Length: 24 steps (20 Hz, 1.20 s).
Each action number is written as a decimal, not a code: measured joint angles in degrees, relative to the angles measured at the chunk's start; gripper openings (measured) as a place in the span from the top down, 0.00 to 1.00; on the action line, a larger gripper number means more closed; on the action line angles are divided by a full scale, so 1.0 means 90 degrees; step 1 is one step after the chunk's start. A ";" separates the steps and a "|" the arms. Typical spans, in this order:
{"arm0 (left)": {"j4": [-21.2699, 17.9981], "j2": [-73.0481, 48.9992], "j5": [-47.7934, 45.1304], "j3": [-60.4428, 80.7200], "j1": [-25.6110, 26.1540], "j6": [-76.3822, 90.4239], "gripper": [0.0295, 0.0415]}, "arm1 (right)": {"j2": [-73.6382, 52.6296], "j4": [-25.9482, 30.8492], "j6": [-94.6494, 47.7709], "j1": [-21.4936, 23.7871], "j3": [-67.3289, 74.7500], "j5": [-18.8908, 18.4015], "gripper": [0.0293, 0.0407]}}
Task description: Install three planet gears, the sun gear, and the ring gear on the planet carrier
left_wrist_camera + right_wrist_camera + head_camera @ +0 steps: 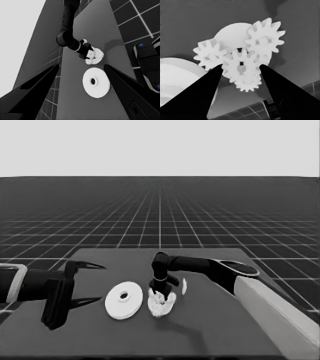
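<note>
Smaller round part (232, 32): lies mid-table just right of the larger round part, and carries all four gears – mostly hidden beneath them.
Planet gears: three sit around its rim – one (210, 55), one (265, 41), and a third (248, 84) partly hidden under the middle gear.
Centre gear (240, 65): sits over the middle of the smaller round part, its teeth among those of the other three.
Right gripper (240, 68): directly above the cluster; its fingers flank the centre gear with the tips at its teeth. I judge them closed on the gear, holding it by its teeth.
Larger round part (123, 300): flat on the table, just beside the gear cluster, not yet on top.
Thin white piece (184, 286): on the table just right of the cluster, apart from it.
Left gripper (86, 284): parked over the table's left end, fingers wide apart, empty.
Risk: if the fingertips still hold the centre gear's teeth as the gripper rises, the gear could lift or tilt out of mesh.
Risk: the larger round part lies so near that a careless grasp could knock the cluster.
</note>
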 joint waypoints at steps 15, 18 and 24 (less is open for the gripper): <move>0.0000 0.0000 0.0000 0.0000 0.0000 0.0000 0.25 | 0.0000 0.0000 0.1000 0.0000 0.0000 0.0000 0.86; 0.0000 0.0000 0.0000 0.0000 0.0000 0.0000 0.25 | 0.0000 0.0000 0.1200 0.0000 0.0000 0.0000 0.86; 0.0000 0.0000 0.0000 0.0000 0.0000 0.0000 0.25 | 0.0000 0.0000 0.1600 0.0001 0.0000 0.0000 0.86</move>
